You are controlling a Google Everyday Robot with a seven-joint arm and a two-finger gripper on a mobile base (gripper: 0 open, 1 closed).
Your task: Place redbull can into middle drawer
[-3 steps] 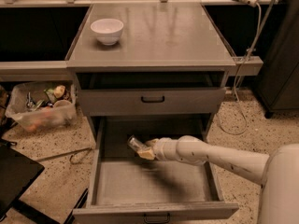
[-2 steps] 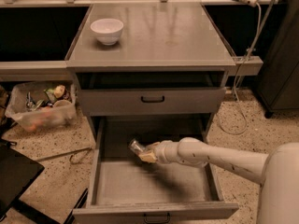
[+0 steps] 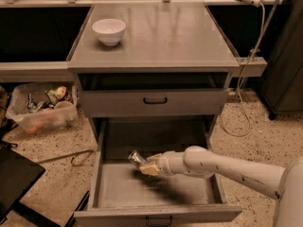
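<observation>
The middle drawer (image 3: 142, 190) is pulled wide open at the bottom of the grey cabinet, with its bare grey floor showing and its small black handle (image 3: 158, 220) at the front edge. My gripper (image 3: 143, 163) reaches in from the right on the white arm (image 3: 222, 167) and hovers over the drawer's middle. It is shut on the redbull can (image 3: 136, 157), a small silver can that sticks out to the upper left of the fingers, just above the drawer floor.
A white bowl (image 3: 109, 30) stands on the cabinet top (image 3: 161, 37). The other drawer front with a black handle (image 3: 155, 100) is closed above. A plastic bin of clutter (image 3: 40, 108) sits on the floor at the left. A cable (image 3: 246, 98) hangs at the right.
My gripper with the can has sunk a little lower and toward the front inside the open drawer. Nothing else has moved.
</observation>
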